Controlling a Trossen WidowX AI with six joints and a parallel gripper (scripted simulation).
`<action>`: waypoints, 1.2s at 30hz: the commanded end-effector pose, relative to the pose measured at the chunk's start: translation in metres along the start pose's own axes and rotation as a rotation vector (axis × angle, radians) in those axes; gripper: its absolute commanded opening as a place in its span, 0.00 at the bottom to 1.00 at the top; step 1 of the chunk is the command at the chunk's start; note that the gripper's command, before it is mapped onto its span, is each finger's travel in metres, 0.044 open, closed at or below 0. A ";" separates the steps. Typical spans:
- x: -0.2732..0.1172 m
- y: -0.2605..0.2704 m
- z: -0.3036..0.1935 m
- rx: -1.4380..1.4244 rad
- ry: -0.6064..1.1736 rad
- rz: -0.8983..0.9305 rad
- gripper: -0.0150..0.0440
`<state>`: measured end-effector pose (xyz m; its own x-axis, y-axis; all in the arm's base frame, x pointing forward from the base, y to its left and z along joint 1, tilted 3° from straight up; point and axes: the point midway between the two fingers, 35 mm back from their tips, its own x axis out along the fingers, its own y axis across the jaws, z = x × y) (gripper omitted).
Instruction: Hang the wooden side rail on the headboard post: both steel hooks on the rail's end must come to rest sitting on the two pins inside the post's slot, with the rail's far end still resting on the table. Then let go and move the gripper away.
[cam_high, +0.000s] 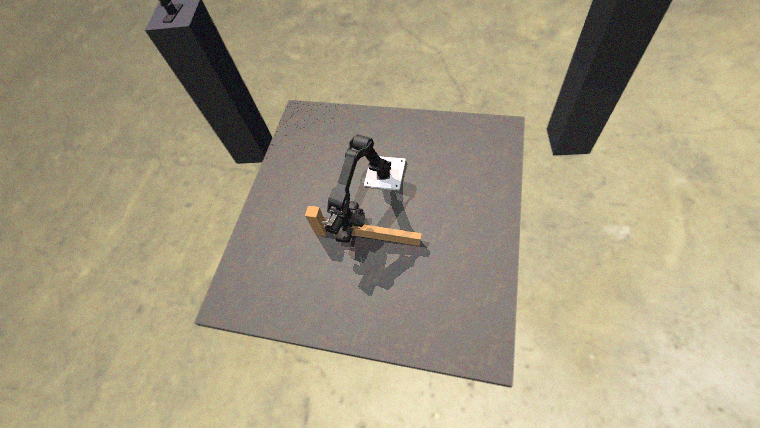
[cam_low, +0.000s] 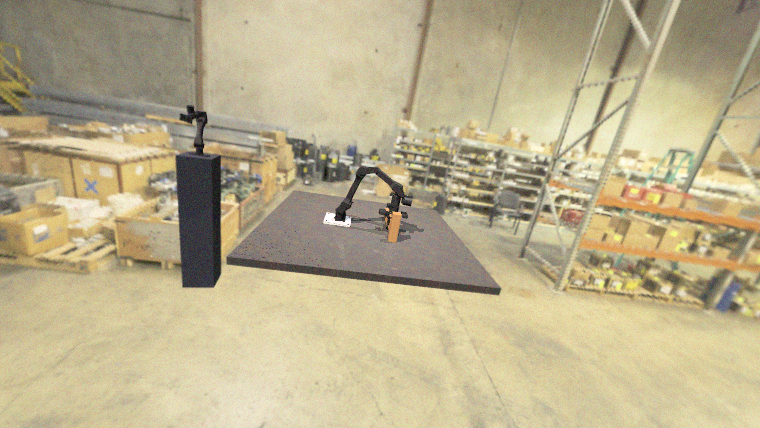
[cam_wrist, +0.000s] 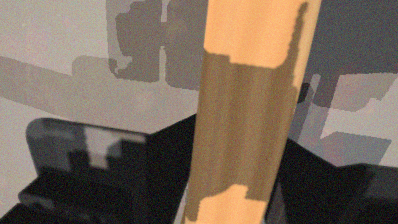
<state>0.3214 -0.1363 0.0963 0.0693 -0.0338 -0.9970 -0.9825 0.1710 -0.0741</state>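
Observation:
The wooden side rail (cam_high: 393, 235) (cam_wrist: 245, 95) runs rightward from under my gripper in the top view, with its far end low at the table. My gripper (cam_high: 345, 228) (cam_wrist: 228, 125) is shut on the rail, with one dark finger on each side of it in the wrist view. The headboard post (cam_high: 313, 215) (cam_low: 394, 228) stands upright just left of the gripper in the top view. The gripper hides the rail's hook end there, and the post hides most of the rail in the exterior view. The hooks, slot and pins cannot be seen.
The dark table (cam_high: 452, 319) (cam_low: 319, 255) bears the arm's white base plate (cam_high: 399, 165) behind the rail. A dark pillar (cam_high: 212, 90) (cam_low: 197, 223) stands beside the table with a small arm (cam_low: 199, 130) on top. Another pillar (cam_high: 606, 79) stands at the right in the top view.

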 end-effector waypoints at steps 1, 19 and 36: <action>-0.001 -0.002 -0.002 -0.001 0.002 -0.009 0.25; 0.000 0.000 -0.004 -0.001 0.003 -0.009 0.25; -0.002 -0.001 -0.005 -0.001 0.003 -0.009 0.25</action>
<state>0.3202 -0.1396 0.0952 0.0723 -0.0314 -0.9969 -0.9821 0.1721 -0.0767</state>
